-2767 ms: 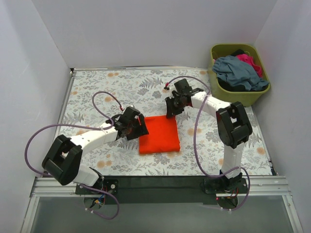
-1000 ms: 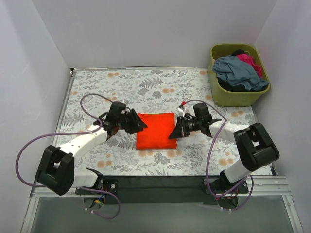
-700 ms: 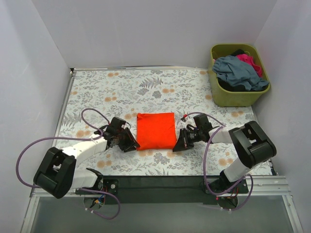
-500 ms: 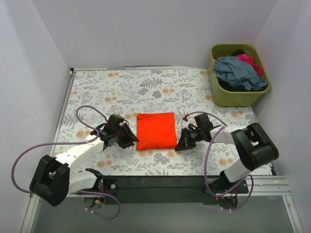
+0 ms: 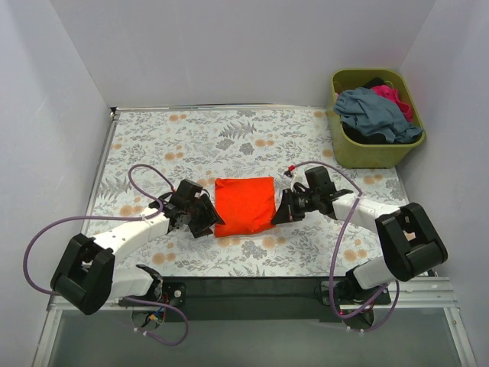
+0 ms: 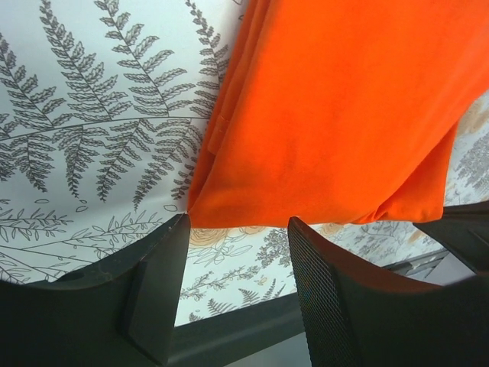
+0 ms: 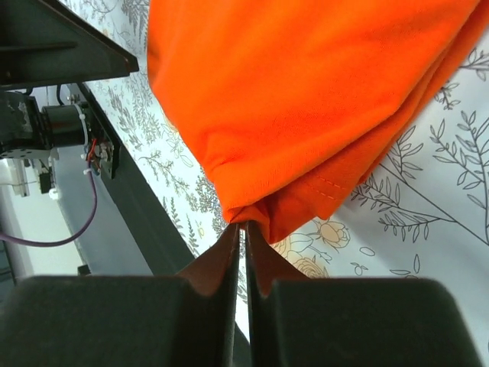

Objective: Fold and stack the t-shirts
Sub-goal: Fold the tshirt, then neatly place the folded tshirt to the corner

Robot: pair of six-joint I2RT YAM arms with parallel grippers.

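Right wrist: right gripper pinched on orange-red t-shirt corner; left gripper open at its edge.

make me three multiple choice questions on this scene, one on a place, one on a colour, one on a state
1. Where is the basket?
A) at the far right corner
B) at the near left corner
C) in the middle of the table

2. What colour is the shirt lying on the table?
A) grey
B) orange-red
C) white

3. How does that shirt lie?
A) spread out with its sleeves wide
B) crumpled in a heap
C) folded into a flat rectangle

Answers:
1 A, the top view shows it at the far right, beside the wall.
2 B, it is bright orange-red in all three views.
3 C, it lies as a neat rectangle, with layered edges in the wrist views.
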